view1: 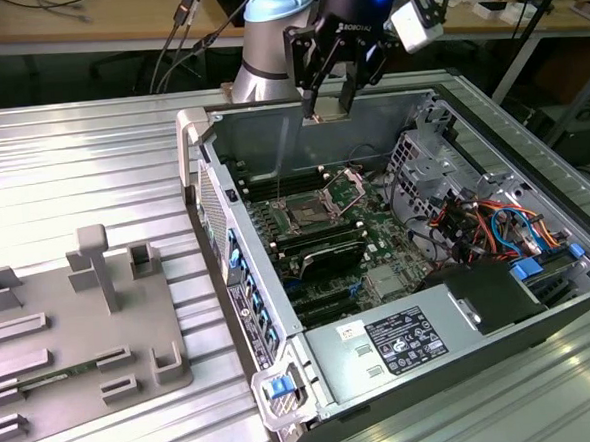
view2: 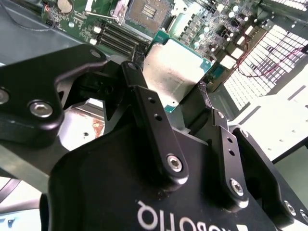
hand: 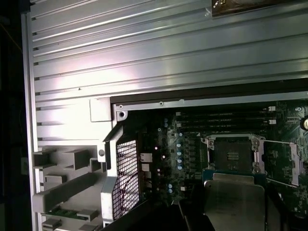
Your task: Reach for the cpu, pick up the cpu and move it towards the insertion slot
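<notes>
A ribbed aluminium workbench carries an open grey computer case, with a cluttered wooden desk behind it. The black two-fingered gripper hangs over the case's far wall, at about twelve o'clock from the green motherboard. Its jaws are closed on the cpu, a thin flat square chip with a pale silver top and green edge, pinched by its edges and showing in both wrist views. The insertion slot, a square socket with a dark centre, shiny metal frame and thin wire levers, lies open below, well apart from the chip; in the first wrist view it sits just beyond the chip's edge.

The hold looks slight, on a narrow rim, so a jolt could probably tilt or drop the chip onto the board. The raised frame and levers could also catch a corner if the chip arrives skewed.
</notes>
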`<act>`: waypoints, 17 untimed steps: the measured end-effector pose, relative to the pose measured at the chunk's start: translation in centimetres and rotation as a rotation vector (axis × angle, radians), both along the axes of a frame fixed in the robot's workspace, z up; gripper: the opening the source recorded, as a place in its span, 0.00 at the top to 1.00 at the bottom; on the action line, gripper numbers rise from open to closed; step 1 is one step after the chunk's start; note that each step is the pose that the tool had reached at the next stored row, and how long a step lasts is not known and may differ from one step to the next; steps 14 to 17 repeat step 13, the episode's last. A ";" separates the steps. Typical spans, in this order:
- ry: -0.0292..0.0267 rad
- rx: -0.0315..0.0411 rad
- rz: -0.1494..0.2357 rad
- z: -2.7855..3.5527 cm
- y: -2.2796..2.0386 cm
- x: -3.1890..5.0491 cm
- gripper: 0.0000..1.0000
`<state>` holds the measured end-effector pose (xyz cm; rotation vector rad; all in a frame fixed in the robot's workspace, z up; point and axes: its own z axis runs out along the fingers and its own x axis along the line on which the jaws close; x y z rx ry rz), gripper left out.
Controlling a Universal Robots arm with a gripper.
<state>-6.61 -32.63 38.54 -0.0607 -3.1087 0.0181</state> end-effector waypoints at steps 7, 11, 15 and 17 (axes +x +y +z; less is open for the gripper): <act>0.0000 0.0000 0.000 0.00 0.18 0.00 0.45; 0.0000 0.0000 0.000 0.00 0.27 0.00 0.45; 0.0000 0.0000 0.000 0.00 0.31 0.00 0.45; 0.0000 0.0000 0.000 0.00 0.31 0.00 0.45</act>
